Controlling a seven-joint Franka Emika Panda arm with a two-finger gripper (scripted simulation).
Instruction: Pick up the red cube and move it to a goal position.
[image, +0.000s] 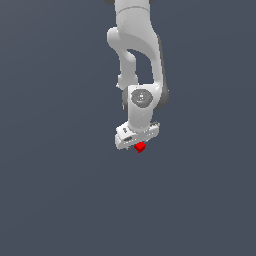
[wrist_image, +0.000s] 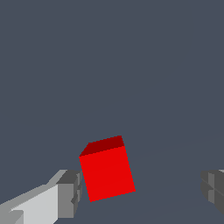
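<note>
Claw (wrist_image: 140, 192) fingers stand wide apart in the wrist view. Going from left to right there, first comes one grey finger pad (wrist_image: 70, 192). Right next to it sits the cube (wrist_image: 107, 173). They look like they touch or almost touch, but I cannot tell which. After the cube comes a big gap, and then the other pad (wrist_image: 213, 189) at the far edge. So the cube is between the fingers, but much closer to one than the other. Nothing is squeezing it.

The cube looks a bit turned, not lined up straight with the pads.

In the exterior view, the white arm (image: 137, 55) hangs down from the top. The claw (image: 136, 141) is at its low end, and the cube (image: 140, 147) peeks out just under it, toward the exterior view's right of the claw. The grey surface (image: 50, 200) looks the same all over, so I cannot tell if the cube rests on it.

I think the task is early. The claw has reached the cube, and that part looks done. Left to do: close the fingers on the cube, lift it, and carry it to the goal. No goal mark shows in either picture.
</note>
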